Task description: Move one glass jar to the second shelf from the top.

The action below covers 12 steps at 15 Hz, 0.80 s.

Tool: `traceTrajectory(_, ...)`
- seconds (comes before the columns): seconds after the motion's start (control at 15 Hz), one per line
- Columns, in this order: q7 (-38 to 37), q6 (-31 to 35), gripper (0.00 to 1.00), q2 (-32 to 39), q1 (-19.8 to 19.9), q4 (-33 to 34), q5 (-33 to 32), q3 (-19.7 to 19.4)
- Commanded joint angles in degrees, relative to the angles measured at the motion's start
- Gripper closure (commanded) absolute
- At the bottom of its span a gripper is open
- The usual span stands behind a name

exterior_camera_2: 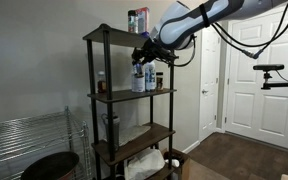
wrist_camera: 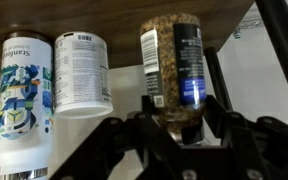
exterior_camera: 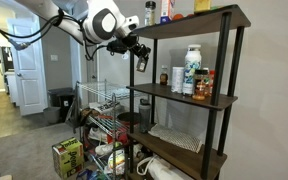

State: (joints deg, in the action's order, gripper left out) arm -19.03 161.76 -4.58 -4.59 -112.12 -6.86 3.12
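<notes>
My gripper [wrist_camera: 174, 125] is shut on the glass jar [wrist_camera: 172, 60], a brownish jar with grainy contents and a dark blue label. In both exterior views the gripper [exterior_camera: 139, 52] [exterior_camera_2: 147, 50] holds the jar [exterior_camera: 142, 62] at the open side of the black-framed shelving unit, between the top board and the second shelf from the top [exterior_camera: 184, 98] [exterior_camera_2: 132, 94]. The jar is in the air, a little above that shelf's level, at its edge.
On the second shelf stand a white bottle [exterior_camera: 192, 68] [wrist_camera: 81, 70], a patterned white bottle [wrist_camera: 22, 90], a small dark bottle with an orange label [exterior_camera: 164, 76] and red-capped jars [exterior_camera: 204, 85]. Bottles stand on the top board [exterior_camera: 150, 12]. Wire racks [exterior_camera: 102, 105] stand beside the unit.
</notes>
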Motion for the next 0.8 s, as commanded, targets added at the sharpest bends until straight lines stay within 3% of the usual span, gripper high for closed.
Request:
traceTrajectory(0.0,-3.71,7.16,0.70,-3.02,0.46,-6.56,-2.42,0.48)
traceTrajectory(0.4,-9.18,16.01,0.70,-1.57,1.75,-9.03,-5.74,1.03)
traceTrajectory(0.73,-16.72,17.06,0.70,0.08,4.11,-7.15,-13.46,2.36)
